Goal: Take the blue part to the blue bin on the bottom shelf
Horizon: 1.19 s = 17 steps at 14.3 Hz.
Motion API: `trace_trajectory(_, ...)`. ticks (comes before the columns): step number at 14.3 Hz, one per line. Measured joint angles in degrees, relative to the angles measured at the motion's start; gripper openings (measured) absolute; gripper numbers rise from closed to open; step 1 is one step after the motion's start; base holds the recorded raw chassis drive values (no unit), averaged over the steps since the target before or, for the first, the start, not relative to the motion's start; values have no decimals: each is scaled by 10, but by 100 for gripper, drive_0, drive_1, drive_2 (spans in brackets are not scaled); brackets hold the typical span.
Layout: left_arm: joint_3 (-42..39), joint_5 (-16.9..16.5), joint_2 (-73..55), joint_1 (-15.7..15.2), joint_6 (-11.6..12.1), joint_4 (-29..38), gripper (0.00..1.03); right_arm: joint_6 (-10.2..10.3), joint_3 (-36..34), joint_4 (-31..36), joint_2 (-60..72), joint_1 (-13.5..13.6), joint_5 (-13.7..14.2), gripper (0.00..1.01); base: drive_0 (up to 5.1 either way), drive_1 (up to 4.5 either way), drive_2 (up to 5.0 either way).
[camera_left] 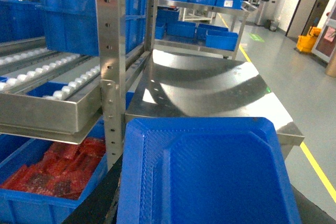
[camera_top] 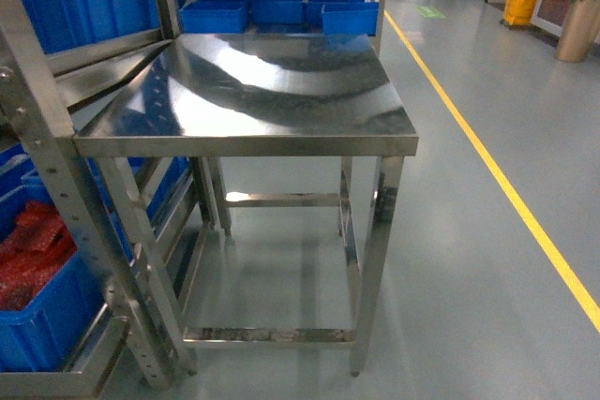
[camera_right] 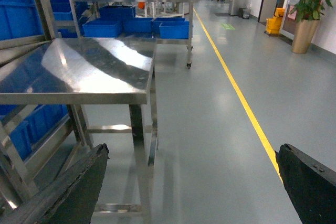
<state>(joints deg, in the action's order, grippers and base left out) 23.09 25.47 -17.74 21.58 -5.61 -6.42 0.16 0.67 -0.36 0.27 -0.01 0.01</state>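
My right gripper stands wide open over bare grey floor, its two dark, rough-edged fingers at the bottom corners of the right wrist view with nothing between them. My left gripper's dark fingers show at the bottom of the left wrist view, apart on either side of the blue part; the left wrist view is filled at the bottom by a blue part, a smooth moulded plastic piece, tray-shaped with rounded corners and stepped ridges inside. Ahead of it is a flat steel table, square-topped, polished enough to mirror curved streaks of light, on square tube legs with low crossbars. To its left rises a rack of perforated steel posts. One tier carries rows of small white rollers in a shallow steel frame. Under that tier, at the rack's foot, sits a blue bin of hard plastic holding crinkled red parts, glossy like film. More blue bins stand on the shelving beyond the table. A yellow line runs along the floor.
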Motion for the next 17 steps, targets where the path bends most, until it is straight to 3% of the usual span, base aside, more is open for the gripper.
trace_trajectory(17,0,0,0,0,0,0,43,0,0,0,0,0,0,98,-500,245,245)
